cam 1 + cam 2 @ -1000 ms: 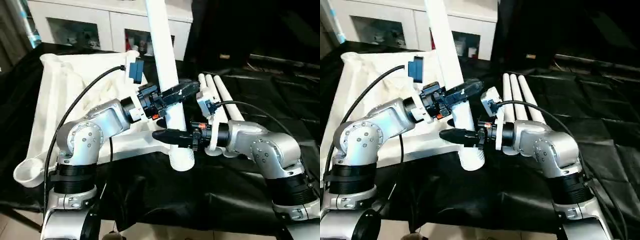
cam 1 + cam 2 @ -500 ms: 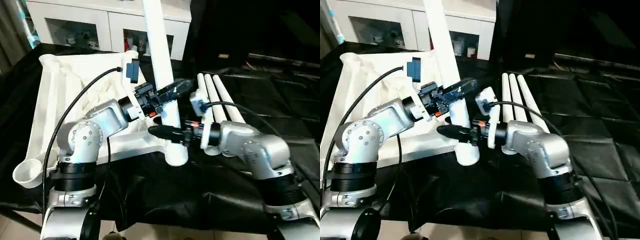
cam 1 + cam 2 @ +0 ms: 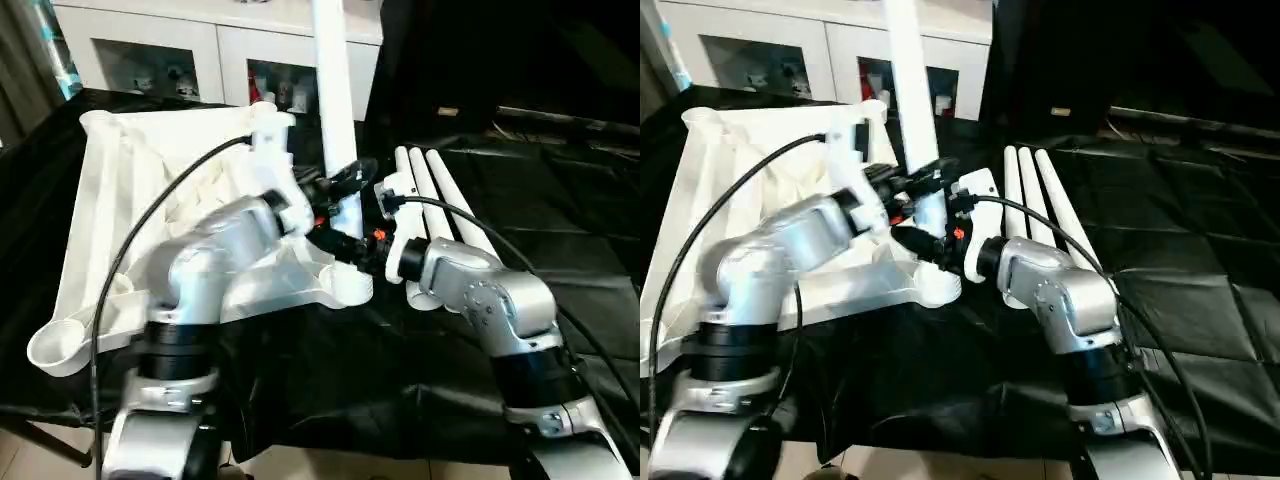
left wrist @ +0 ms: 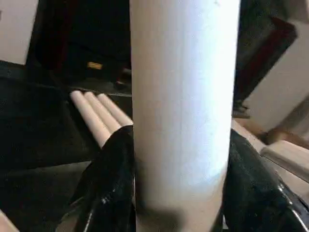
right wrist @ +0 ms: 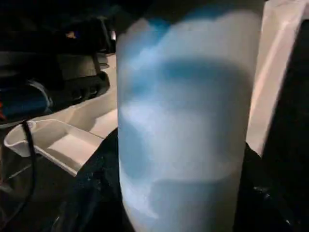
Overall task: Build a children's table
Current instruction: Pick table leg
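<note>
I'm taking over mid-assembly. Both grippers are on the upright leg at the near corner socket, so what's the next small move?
Probably press the leg straight down. Both the left gripper and right gripper clamp it nearly upright over the tabletop's near corner socket, but whether it is fully seated cannot be told.

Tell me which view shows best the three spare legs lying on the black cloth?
The left eye view: the three spare legs lie side by side in nearly full length, their near ends behind the right arm. The right eye view shows the same. The left wrist view shows short stubs beside the held leg.
</note>
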